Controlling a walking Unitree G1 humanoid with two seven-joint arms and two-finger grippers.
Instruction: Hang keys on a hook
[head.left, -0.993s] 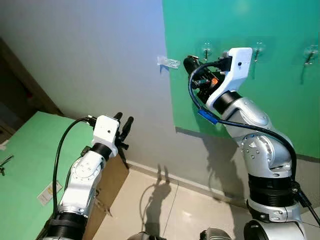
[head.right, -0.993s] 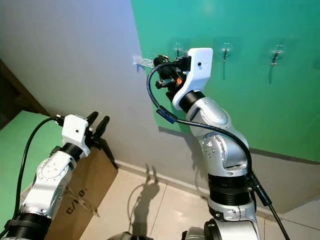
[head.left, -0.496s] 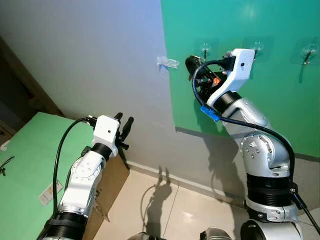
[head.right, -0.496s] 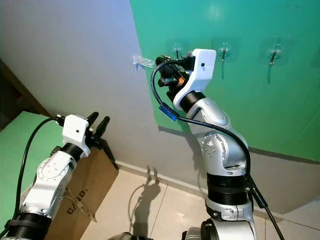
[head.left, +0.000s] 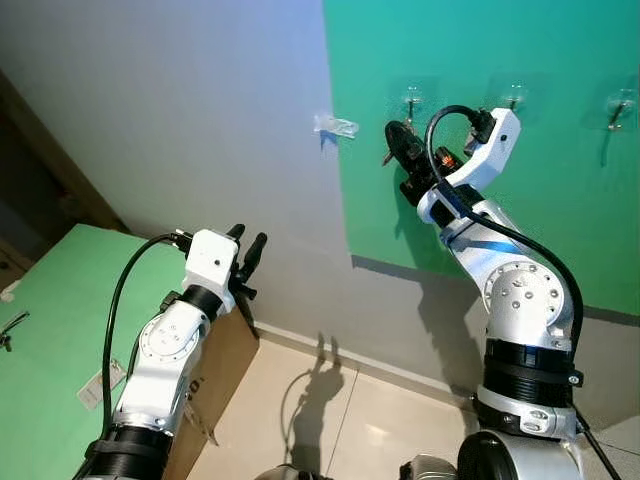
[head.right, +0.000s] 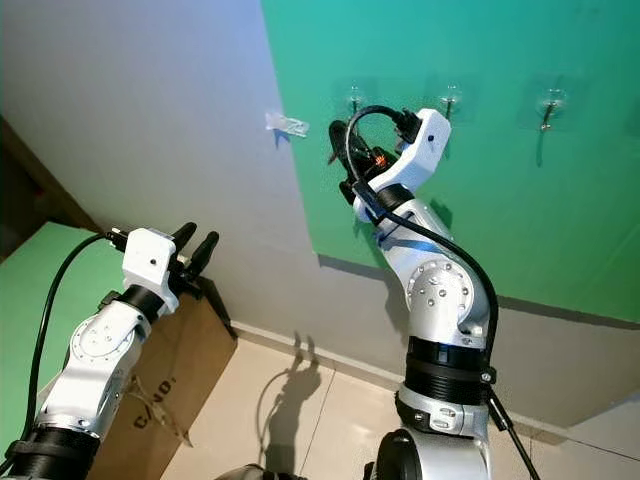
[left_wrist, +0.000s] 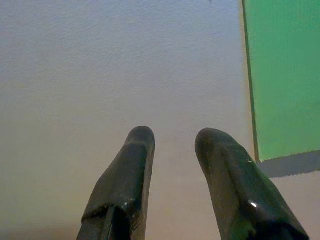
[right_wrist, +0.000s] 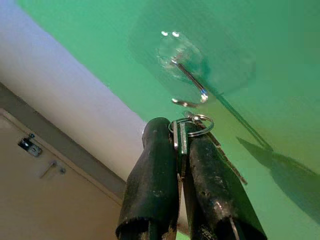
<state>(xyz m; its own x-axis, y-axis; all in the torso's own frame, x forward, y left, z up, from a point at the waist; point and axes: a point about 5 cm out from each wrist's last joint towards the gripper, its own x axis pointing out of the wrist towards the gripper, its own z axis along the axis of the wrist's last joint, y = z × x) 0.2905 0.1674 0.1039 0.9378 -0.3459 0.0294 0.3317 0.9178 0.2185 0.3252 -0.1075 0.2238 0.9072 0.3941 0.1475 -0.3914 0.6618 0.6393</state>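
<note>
My right gripper (head.left: 398, 140) is raised against the green wall panel (head.left: 560, 200), shut on a bunch of keys (right_wrist: 195, 131). The key ring (right_wrist: 192, 123) sticks out past the fingertips, just below a clear adhesive hook (right_wrist: 187, 82) with a metal prong. That hook (head.left: 412, 101) is the leftmost of three on the panel; the others (head.left: 514, 97) (head.left: 620, 105) hang to its right. My left gripper (head.left: 250, 250) is held low in front of the grey wall, open and with nothing in it.
A piece of clear tape (head.left: 335, 125) sticks to the grey wall at the panel's left edge. A cardboard box (head.right: 165, 390) stands under my left arm beside a green table (head.left: 40, 330). The floor (head.left: 330, 420) is pale tile.
My right gripper has turned almost in place, keeping the keys just below the leftmost hook; its wrist has swung towards the wall. The left arm has not moved.
</note>
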